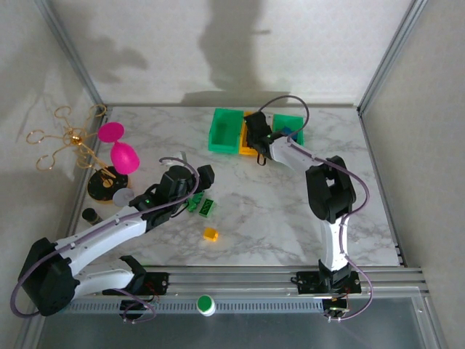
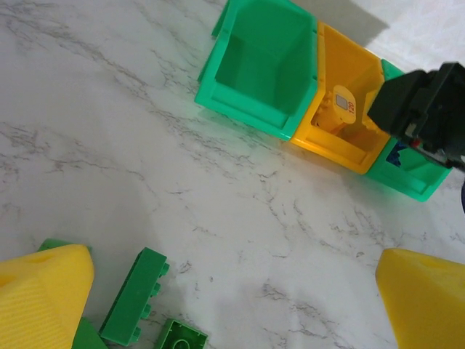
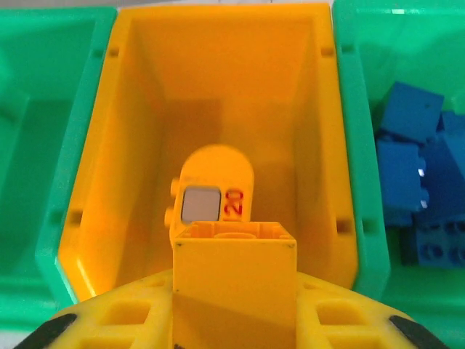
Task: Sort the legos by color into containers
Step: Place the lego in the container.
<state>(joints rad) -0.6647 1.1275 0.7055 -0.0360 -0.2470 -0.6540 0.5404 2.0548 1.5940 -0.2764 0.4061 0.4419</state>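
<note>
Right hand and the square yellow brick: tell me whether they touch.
Touching. The right wrist view shows the square yellow brick clamped between the fingers of the right hand, no gap either side.

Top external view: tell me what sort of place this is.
Likely a robot test cell in a lab: a marble-patterned table boxed in by white panels on aluminium posts, two arms bolted to its edge, toy bins and legos as props.

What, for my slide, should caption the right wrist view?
Right end effector holds a yellow plastic brick over the orange plastic bin.
</note>
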